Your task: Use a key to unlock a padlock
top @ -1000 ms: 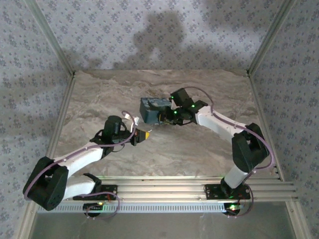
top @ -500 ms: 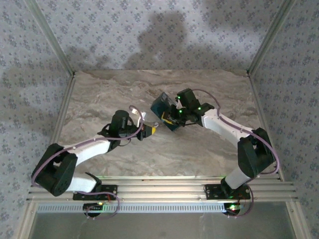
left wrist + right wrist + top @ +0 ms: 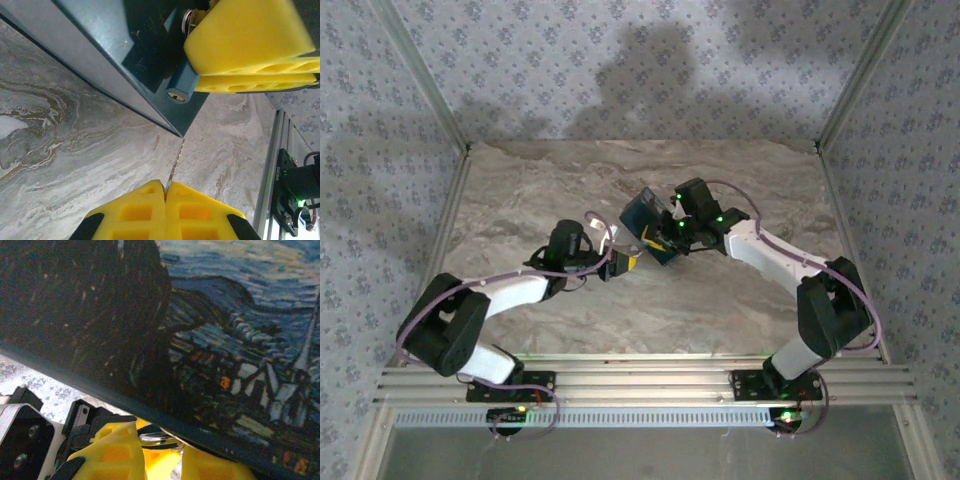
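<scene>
While the right gripper [image 3: 670, 233] holds the padlock [image 3: 648, 222] near the middle of the tabletop [image 3: 520, 190], the box sits tilted, one corner pointing down toward the left gripper [image 3: 626, 263]. The right jaws are closed on the padlock. In the left wrist view their yellow fingers [image 3: 250, 45] press against the box's dark side just beside the keyhole [image 3: 175, 95], a small round brass-coloured opening set in a blue barrel. In the right wrist view the box [image 3: 240, 340] looms close, its printed night-sky face turned to the camera. A curved bit of bright metal [image 3: 155, 438] shows between the yellow fingers at the bottom edge. The left gripper stands just beside the box's lower corner. Its jaws are pressed together on the key [image 3: 174, 165], whose thin pale blade sticks out edge-on from between the yellow pads [image 3: 135, 212]. The blade's tip lies just under the box's nearest corner, close to it but apart from the keyhole, which sits a little further up the dark side. The key's head is hidden inside the jaws. Whether the box's low corner touches the tabletop cannot be told.
</scene>
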Robot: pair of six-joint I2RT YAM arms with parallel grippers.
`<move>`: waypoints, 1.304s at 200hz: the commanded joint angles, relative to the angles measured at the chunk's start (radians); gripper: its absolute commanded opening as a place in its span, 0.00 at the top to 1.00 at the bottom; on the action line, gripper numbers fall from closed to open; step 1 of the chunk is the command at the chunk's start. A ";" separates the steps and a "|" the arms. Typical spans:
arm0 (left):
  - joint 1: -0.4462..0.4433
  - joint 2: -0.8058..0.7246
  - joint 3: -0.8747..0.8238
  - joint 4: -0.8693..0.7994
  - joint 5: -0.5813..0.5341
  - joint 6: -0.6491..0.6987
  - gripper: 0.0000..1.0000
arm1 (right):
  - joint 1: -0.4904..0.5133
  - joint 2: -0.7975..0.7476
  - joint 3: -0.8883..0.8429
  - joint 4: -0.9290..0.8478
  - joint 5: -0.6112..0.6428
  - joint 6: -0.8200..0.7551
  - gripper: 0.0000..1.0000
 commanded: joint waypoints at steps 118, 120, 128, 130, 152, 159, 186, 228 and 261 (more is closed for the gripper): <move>0.072 0.075 -0.010 0.190 0.095 -0.017 1.00 | 0.020 0.053 0.052 0.029 -0.048 -0.007 1.00; 0.072 0.076 -0.011 0.194 0.097 -0.018 1.00 | 0.020 0.054 0.052 0.029 -0.048 -0.006 1.00; 0.072 0.078 -0.012 0.206 0.101 -0.020 1.00 | 0.020 0.055 0.053 0.031 -0.050 -0.005 1.00; 0.072 0.077 -0.013 0.208 0.102 -0.020 1.00 | 0.020 0.057 0.053 0.032 -0.050 -0.006 1.00; 0.072 0.085 -0.015 0.229 0.104 -0.022 1.00 | 0.021 0.063 0.053 0.035 -0.055 0.000 1.00; 0.072 0.088 -0.015 0.240 0.107 -0.023 1.00 | 0.023 0.064 0.053 0.034 -0.055 0.002 1.00; 0.072 0.097 -0.024 0.280 0.113 -0.023 1.00 | 0.024 0.071 0.053 0.036 -0.061 0.005 1.00; 0.059 0.097 -0.029 0.294 0.085 -0.006 1.00 | 0.028 0.085 0.052 0.047 -0.077 0.016 1.00; 0.035 0.107 -0.029 0.313 0.018 -0.003 1.00 | 0.036 0.099 0.092 0.051 -0.097 0.029 1.00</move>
